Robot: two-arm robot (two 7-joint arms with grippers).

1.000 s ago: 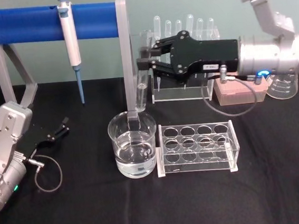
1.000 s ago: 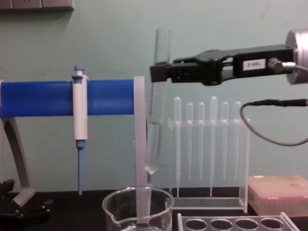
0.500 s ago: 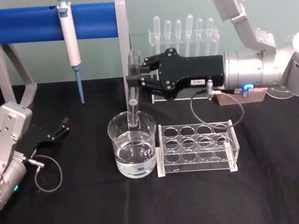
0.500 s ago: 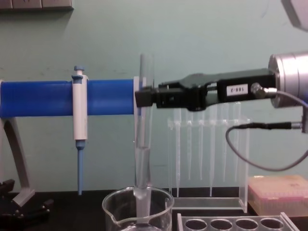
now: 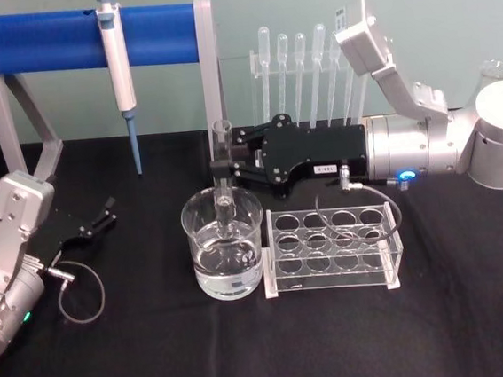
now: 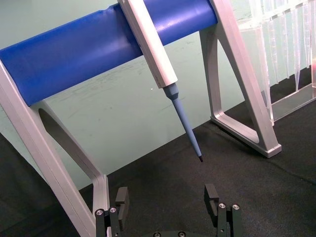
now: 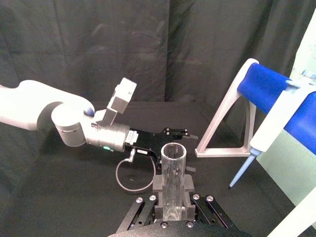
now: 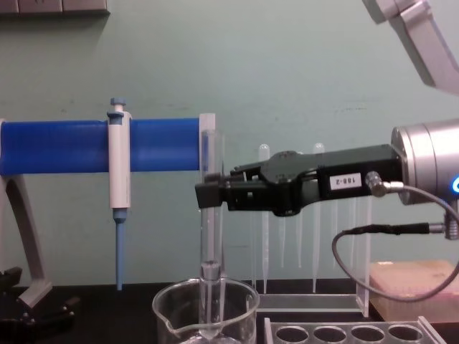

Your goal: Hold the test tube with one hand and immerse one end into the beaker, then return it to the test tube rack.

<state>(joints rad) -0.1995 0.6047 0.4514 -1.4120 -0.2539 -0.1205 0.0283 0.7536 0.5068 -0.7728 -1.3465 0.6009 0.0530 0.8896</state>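
Right gripper [image 5: 223, 169] reaches in from the right, clamped on the test tube [image 8: 212, 236] well below its flared rim. Tube hangs upright. Its lower end sits inside the beaker [image 5: 207, 268], below the rim; contact with the water cannot be told.

Step in hand, by my reading: the dip.

Next move calls for a straight lift clear of the glass rim, then a short shift right to the test tube rack [image 5: 392, 255], just beside the beaker.

Left gripper [image 6: 168, 197] parked near left, fingers apart, empty.
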